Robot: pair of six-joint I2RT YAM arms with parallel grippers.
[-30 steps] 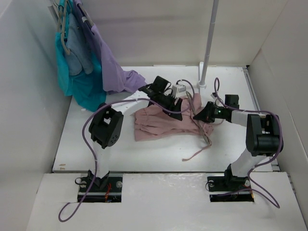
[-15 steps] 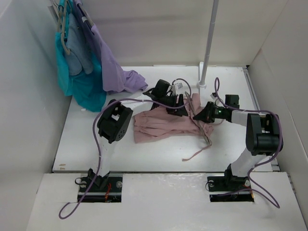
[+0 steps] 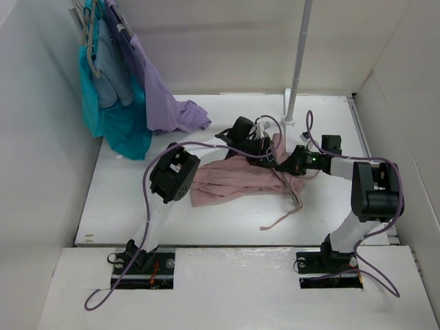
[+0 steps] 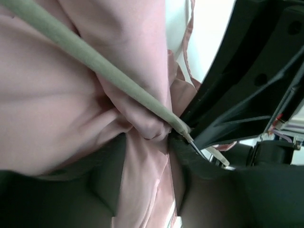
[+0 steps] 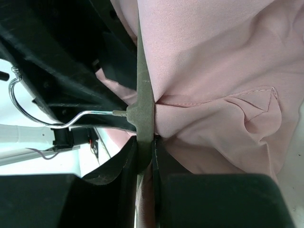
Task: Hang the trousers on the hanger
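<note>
The dusty-pink trousers (image 3: 230, 184) lie bunched on the white table, a drawstring (image 3: 282, 220) trailing toward the near edge. My left gripper (image 3: 267, 155) is at their right end, closing on a fold of the pink fabric (image 4: 145, 190). The grey hanger bar (image 4: 95, 61) crosses the cloth in the left wrist view. My right gripper (image 3: 285, 165) sits close beside the left one, shut on the hanger bar (image 5: 145, 95). The metal hook (image 5: 28, 116) points left in the right wrist view. In the top view the hanger is partly hidden by the arms and the cloth.
A teal garment (image 3: 120, 130) and a lilac garment (image 3: 165, 103) hang on pale hangers at the back left, the lilac one spilling onto the table. A white pole (image 3: 297, 62) stands on its base (image 3: 289, 120) just behind the grippers. White walls close in both sides.
My left arm has swung right across the trousers, until its gripper is right beside the right gripper. The pink cloth has shifted a little. The right arm has stayed put.
</note>
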